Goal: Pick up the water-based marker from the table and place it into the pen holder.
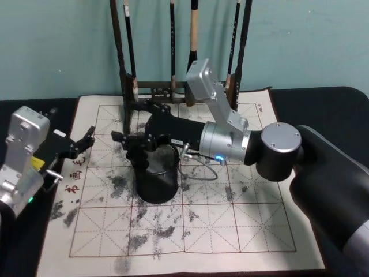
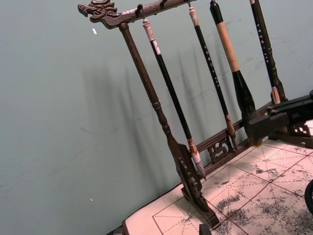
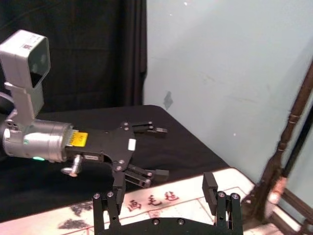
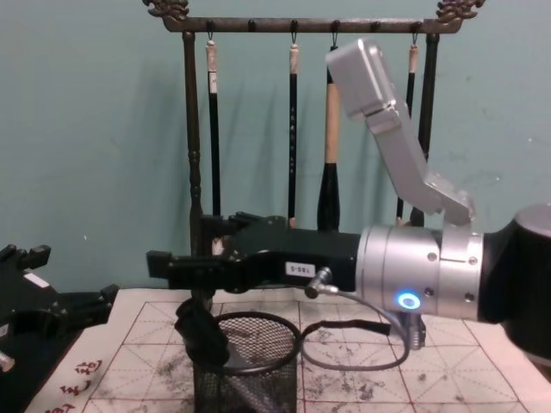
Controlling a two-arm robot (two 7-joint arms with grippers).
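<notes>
The black wire-mesh pen holder [image 4: 258, 361] stands on the cream grid mat [image 1: 242, 225], left of centre [image 1: 155, 182]. A dark-capped stick, which looks like the water-based marker [image 4: 201, 334], leans inside it, its cap poking above the left of the rim. My right gripper [image 4: 185, 245] hovers just above the holder [image 1: 131, 121], open with nothing between its fingers [image 3: 156, 196]. Over the mat's left edge my left gripper [image 1: 86, 143] stands open and empty, also seen low on the left in the chest view [image 4: 65, 280] and facing the right wrist camera [image 3: 159, 151].
A tall dark wooden brush rack [image 4: 194, 172] with several hanging brushes [image 2: 171, 93] stands at the mat's back edge, close behind my right gripper. A thin grey cable [image 1: 202, 170] droops from the right wrist beside the holder. Black cloth [image 1: 323, 109] surrounds the mat.
</notes>
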